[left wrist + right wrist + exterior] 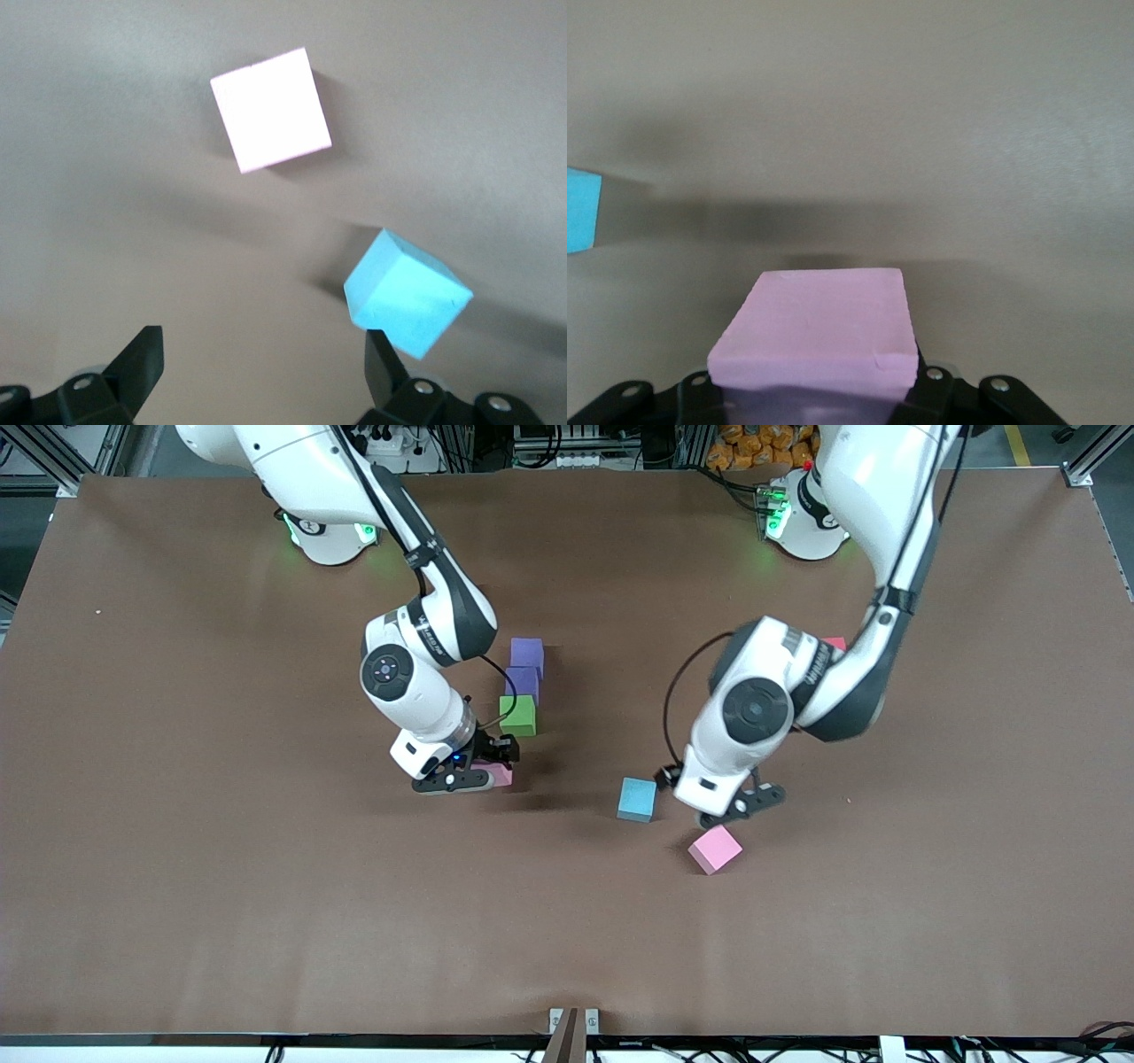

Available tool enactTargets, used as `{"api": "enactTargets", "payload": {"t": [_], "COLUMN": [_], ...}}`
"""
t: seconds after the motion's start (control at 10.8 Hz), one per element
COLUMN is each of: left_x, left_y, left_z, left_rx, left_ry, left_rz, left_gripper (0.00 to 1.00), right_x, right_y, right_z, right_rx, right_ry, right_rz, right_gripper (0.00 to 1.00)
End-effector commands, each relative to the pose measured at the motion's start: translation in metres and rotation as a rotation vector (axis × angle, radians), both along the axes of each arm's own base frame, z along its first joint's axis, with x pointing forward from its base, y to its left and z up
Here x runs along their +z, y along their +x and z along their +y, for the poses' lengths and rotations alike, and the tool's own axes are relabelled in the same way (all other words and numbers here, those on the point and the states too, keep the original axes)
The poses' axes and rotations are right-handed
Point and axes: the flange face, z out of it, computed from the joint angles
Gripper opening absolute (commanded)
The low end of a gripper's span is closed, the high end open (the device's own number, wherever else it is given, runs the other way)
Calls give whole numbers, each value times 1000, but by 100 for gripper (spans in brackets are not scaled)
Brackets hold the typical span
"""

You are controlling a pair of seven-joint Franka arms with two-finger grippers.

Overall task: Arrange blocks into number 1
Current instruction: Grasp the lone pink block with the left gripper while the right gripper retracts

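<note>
While we look down from the front camera, three blocks stand in a line at the middle of the table (177,921): a purple block (527,652) farthest from that camera, a second purple block (523,682) touching it, and a green block (518,716) touching that one, nearest of the three. Their edges run nearly flush, so the line reads straight along the twelve-to-six axis.

At about six o'clock from the green block we find the right gripper (483,771), its fingers clamped on a pink block (819,332). In the front view only a corner of that pink block shows under the gripper, just beside the green block's near edge; we cannot tell whether the two touch or whether the block rests on the table.

Toward the left arm's end, at roughly four o'clock from the green block, lies a light blue cube (637,798), turned a little out of square. At four o'clock from it, well clear of the line, a second pink block (715,849) sits rotated on the surface. We see the left gripper (261,376) with its fingers spread apart and holding nothing, over bare table between these two cubes.

A small reddish cube (835,642) peeks out from under the left arm. Broad open brown surface runs to the near edge and to both ends.
</note>
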Motion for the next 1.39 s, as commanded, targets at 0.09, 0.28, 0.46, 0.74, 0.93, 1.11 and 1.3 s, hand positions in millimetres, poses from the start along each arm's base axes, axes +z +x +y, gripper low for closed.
{"api": "enactTargets", "payload": {"t": [0.09,0.28,0.46,0.74,0.93,1.11,1.3], "left_x": [-9,-9,-15,-36,-52,-64,-69], "left_y": [9,24,40,53,59,61,62], "left_z": [-1,30,66,67,49,41,45], "left_rx": [-46,-5,108,330,452,456,450], "left_ry": [-9,-16,-12,-30,-49,-8,10], "left_rz": [-13,-10,-3,-58,-105,-134,-139], "left_gripper": [100,100,100,100,100,100,100], "right_x": [-13,-18,-27,-47,-48,-50,-49], "right_y": [-5,-17,-32,-44,-45,-45,-45], "right_z": [24,35,50,45,44,44,44], "right_rx": [13,23,3,8,8,6,-1], "right_ry": [-23,-28,-40,-69,-69,-71,-71], "right_rz": [11,28,56,86,86,90,93], "right_gripper": [48,48,48,48,48,59,100]}}
